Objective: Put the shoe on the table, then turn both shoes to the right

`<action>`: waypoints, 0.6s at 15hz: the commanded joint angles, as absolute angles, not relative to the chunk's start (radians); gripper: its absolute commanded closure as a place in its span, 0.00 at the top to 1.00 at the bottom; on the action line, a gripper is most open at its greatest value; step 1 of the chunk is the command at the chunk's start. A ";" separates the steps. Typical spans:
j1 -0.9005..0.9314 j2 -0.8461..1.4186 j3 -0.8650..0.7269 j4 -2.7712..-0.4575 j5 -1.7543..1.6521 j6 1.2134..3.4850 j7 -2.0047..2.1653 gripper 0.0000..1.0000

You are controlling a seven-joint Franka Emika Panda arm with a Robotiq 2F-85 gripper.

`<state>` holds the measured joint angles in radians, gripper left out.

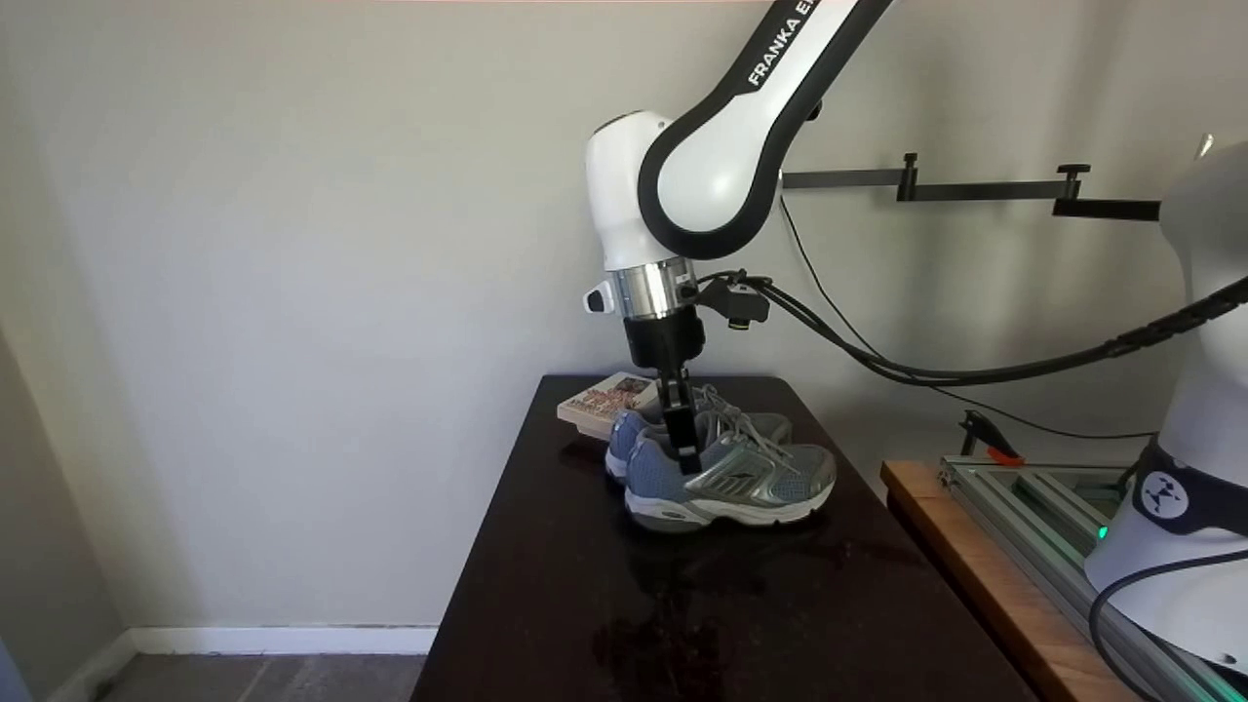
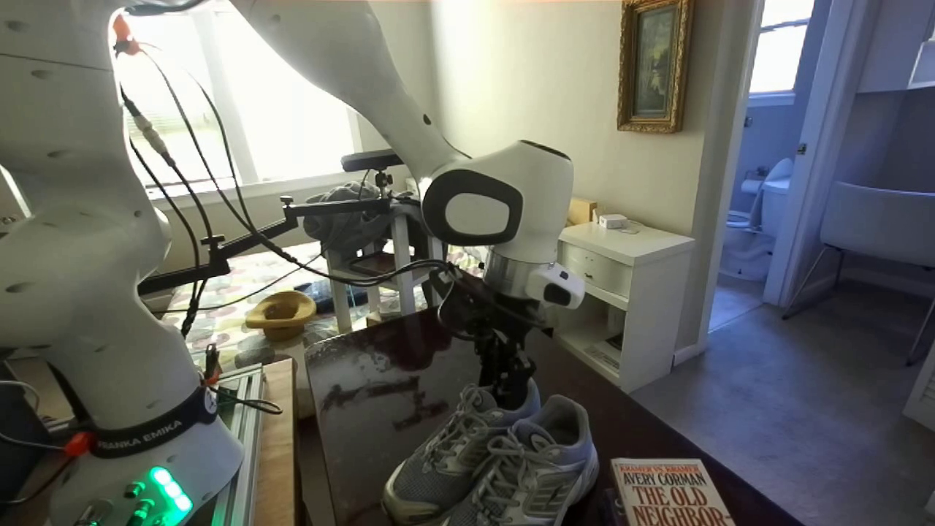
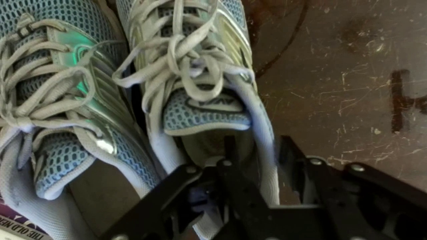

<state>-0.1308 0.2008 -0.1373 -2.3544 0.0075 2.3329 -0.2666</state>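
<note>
Two grey-blue running shoes with tied laces stand upright side by side on the dark table [image 1: 780, 604]. The nearer shoe in an exterior view [image 1: 756, 483] has its toe toward the robot base; it also shows in an exterior view [image 2: 438, 467] and the middle of the wrist view [image 3: 200, 63]. The second shoe [image 2: 544, 475] stands close beside it, at the left of the wrist view [image 3: 43, 80]. My gripper [image 3: 257, 150] points down at the nearer shoe's opening [image 1: 688, 463]. One finger is inside the shoe, the other outside its side wall, with a gap left between the fingers.
A book [image 2: 668, 493] lies on the table beside the second shoe, and also shows in an exterior view [image 1: 606, 400]. The robot's wooden mount [image 1: 975, 575] runs along one table edge. A wall stands behind. A white cabinet [image 2: 628, 292] stands beyond the table.
</note>
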 commanded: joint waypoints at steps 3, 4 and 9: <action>-0.147 0.110 -0.155 -2.403 -0.085 2.377 -0.260 0.84; -0.151 0.099 -0.160 -2.408 -0.106 2.399 -0.272 0.90; -0.173 0.077 -0.173 -2.443 -0.152 2.517 -0.330 1.00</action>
